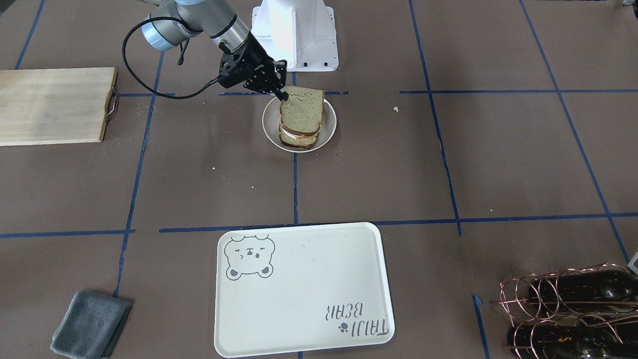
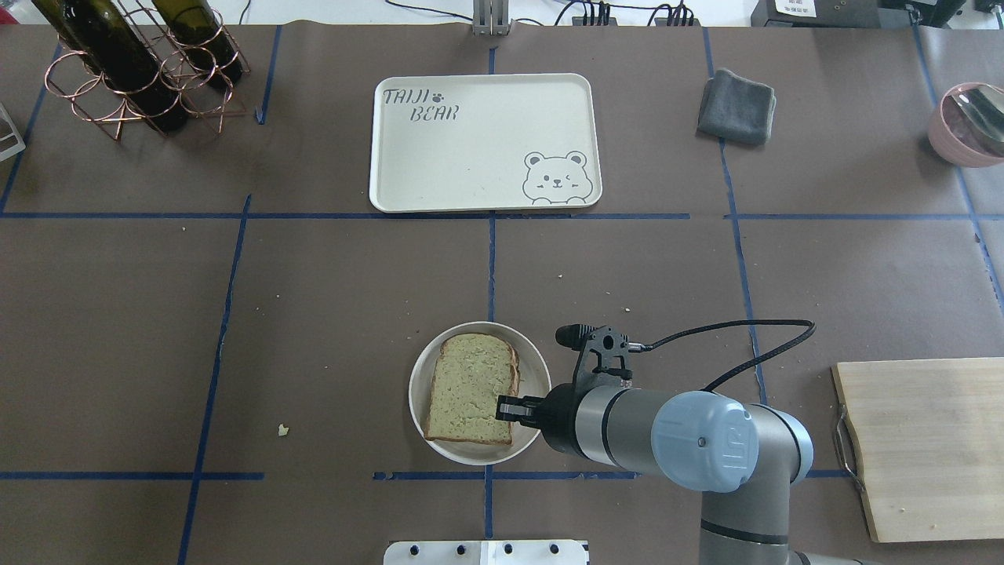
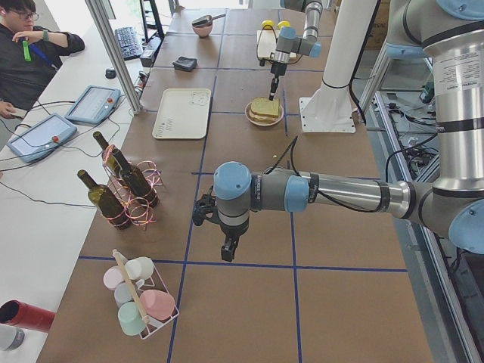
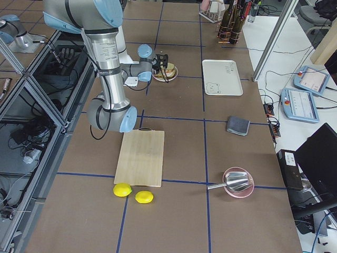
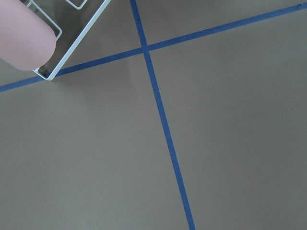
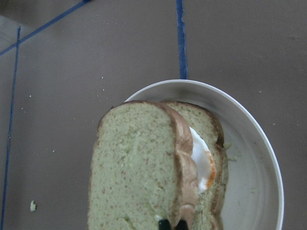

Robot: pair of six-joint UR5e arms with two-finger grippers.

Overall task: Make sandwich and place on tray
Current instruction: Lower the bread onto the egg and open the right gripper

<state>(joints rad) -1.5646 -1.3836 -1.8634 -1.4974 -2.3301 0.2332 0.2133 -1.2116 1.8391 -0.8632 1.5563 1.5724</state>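
The left gripper (image 3: 227, 253) hangs wide open and empty, and the sandwich (image 2: 471, 384) sits on its plate (image 2: 420, 377), well apart from the tray (image 2: 486, 133). The right gripper (image 2: 508, 408), nearly closed, nips its top corner. Soft, light, 2 loose slices: the plate rim looks safer.

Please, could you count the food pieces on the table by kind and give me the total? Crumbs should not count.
Bread: 2, the top slice and the bottom slice
Fried egg: 1
Lemons: 2
Total: 5
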